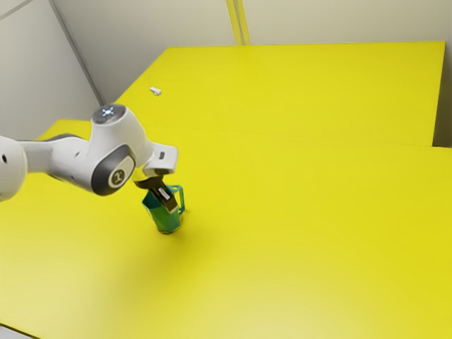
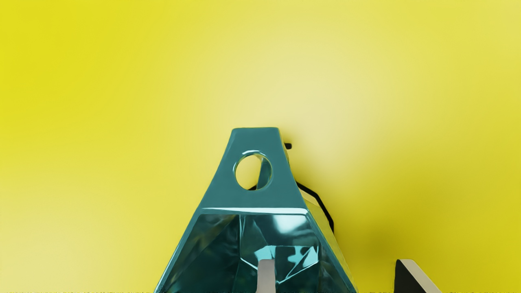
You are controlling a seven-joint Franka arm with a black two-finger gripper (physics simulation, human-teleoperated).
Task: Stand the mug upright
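End effector [image 1: 171, 207] is open, at the mug [image 1: 162, 218]. One finger [image 2: 266, 278] is seen inside the mouth, the other [image 2: 417, 280] outside, well apart from it, with a side wall of the mug between them. Mug not gripped. Mug is located on the near yellow desk [image 1: 296, 212], under the hand, mouth facing up; whether the base is seated flat cannot be told. Handle [image 2: 252, 201] is pointed away from the fingers, toward the exterior view's right, with a round hole through it. Small dark bit [image 2: 288, 146] is seen just beside the handle's outer end, identity unclear.

Surroundings: a second yellow surface [image 1: 304, 85] is set behind the desk. A small white item [image 1: 155, 91] is lying on it, well apart from mug and arm, too small to be identified. Pale wall [image 1: 339, 21] behind, marked by a vertical yellow strip [image 1: 239, 25]. In the way at the mug: its own side wall, between the fingers.
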